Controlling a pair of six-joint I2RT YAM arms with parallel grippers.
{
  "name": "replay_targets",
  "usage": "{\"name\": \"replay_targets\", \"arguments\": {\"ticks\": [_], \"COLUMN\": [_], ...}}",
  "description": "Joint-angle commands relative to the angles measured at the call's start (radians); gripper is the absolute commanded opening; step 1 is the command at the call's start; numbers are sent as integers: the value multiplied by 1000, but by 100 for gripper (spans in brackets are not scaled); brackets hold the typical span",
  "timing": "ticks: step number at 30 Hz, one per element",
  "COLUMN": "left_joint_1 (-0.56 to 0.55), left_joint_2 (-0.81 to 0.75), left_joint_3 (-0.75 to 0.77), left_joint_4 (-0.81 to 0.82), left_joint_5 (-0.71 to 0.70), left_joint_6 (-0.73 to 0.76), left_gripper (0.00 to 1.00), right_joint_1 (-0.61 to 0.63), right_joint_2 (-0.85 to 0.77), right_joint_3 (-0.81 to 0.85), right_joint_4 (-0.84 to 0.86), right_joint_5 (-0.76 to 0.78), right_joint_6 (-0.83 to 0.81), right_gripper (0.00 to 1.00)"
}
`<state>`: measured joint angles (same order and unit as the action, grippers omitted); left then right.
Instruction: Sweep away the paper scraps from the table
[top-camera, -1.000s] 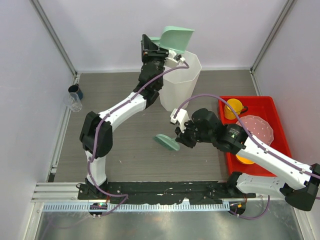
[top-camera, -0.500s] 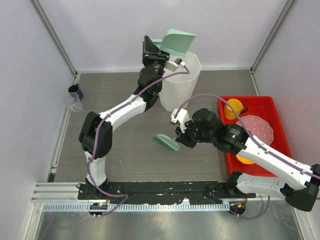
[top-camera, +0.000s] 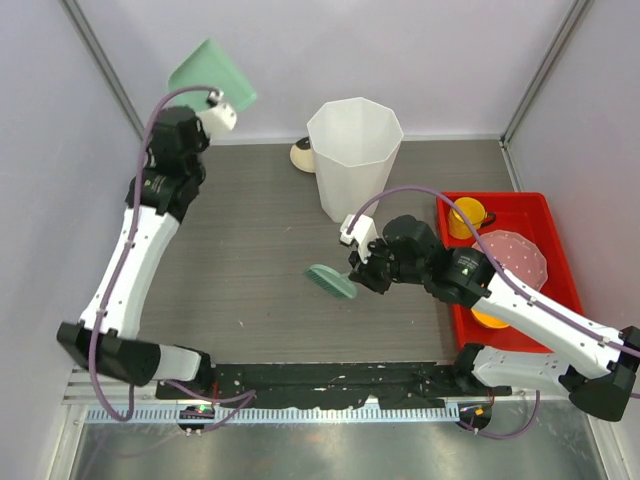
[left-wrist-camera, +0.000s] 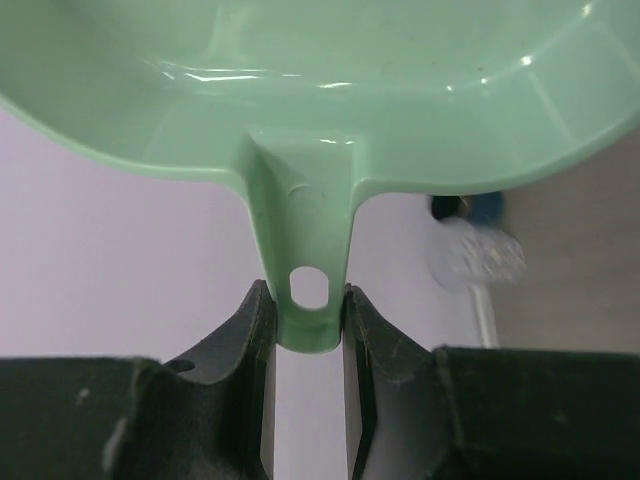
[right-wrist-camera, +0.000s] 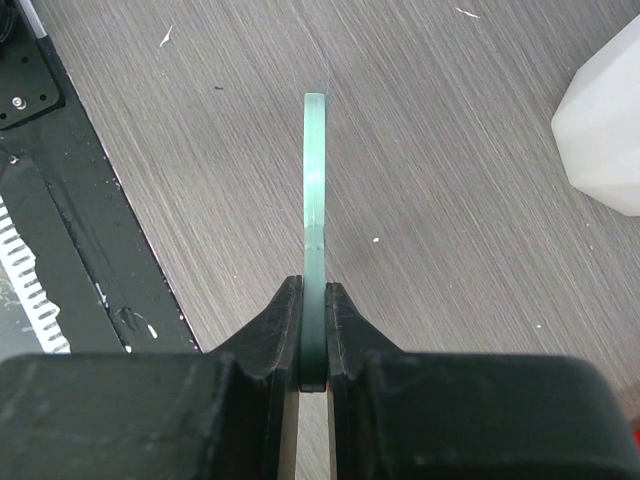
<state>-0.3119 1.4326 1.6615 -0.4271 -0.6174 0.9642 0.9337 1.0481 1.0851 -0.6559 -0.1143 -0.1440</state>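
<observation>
Left tool (left-wrist-camera: 306, 305) pinches dustpan (left-wrist-camera: 330, 90) by left wall (top-camera: 50, 150); right tool (right-wrist-camera: 314, 292) pinches, seemingly, a brush (right-wrist-camera: 315, 170) over open table (top-camera: 250, 250).

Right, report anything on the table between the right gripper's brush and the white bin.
Nothing visible does. Between the brush held by the right gripper and the white bin lies only bare table, with a few tiny white specks. The left gripper holds the dustpan raised at the far-left corner, well clear.
</observation>
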Motion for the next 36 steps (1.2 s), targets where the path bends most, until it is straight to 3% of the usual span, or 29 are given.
{"name": "replay_targets", "arguments": {"ticks": [1, 8, 17, 20, 24, 28, 29, 30, 31, 32, 36], "left_joint_1": [78, 289, 378, 379, 378, 379, 379, 379, 379, 378, 378], "left_joint_2": [-86, -31, 167, 196, 201, 174, 145, 128, 108, 74, -33], "left_joint_3": [-239, -577, -614, -609, -614, -612, -602, -592, -570, -556, -473], "left_joint_4": [-436, -526, -529, -524, -501, -495, -504, -516, -550, -570, -676], "left_joint_5": [231, 456, 531, 530, 513, 505, 518, 534, 580, 603, 748], "left_joint_6": [-338, -345, -338, -341, -335, -326, -323, -318, -311, -309, -315], "left_gripper": [0, 0, 0, 6, 34, 53, 61, 82, 84, 99, 100], "right_joint_1": [-4, -3, -1, -3, -3, -3, -3, -3, -3, -1, 7], "right_joint_2": [30, 55, 61, 58, 61, 76, 88, 95, 107, 133, 209], "right_joint_3": [64, 75, 73, 72, 68, 72, 73, 78, 84, 91, 157], "right_joint_4": [68, 65, 72, 72, 75, 84, 94, 102, 110, 127, 261], "right_joint_5": [-8, -27, -30, -30, -31, -30, -27, -13, -2, 13, 186], "right_joint_6": [-19, -19, -12, -12, -14, -16, -17, -19, -22, -26, -74], "right_gripper": [1, 1, 1, 1, 1, 1, 1, 1, 1, 1, 1]}}
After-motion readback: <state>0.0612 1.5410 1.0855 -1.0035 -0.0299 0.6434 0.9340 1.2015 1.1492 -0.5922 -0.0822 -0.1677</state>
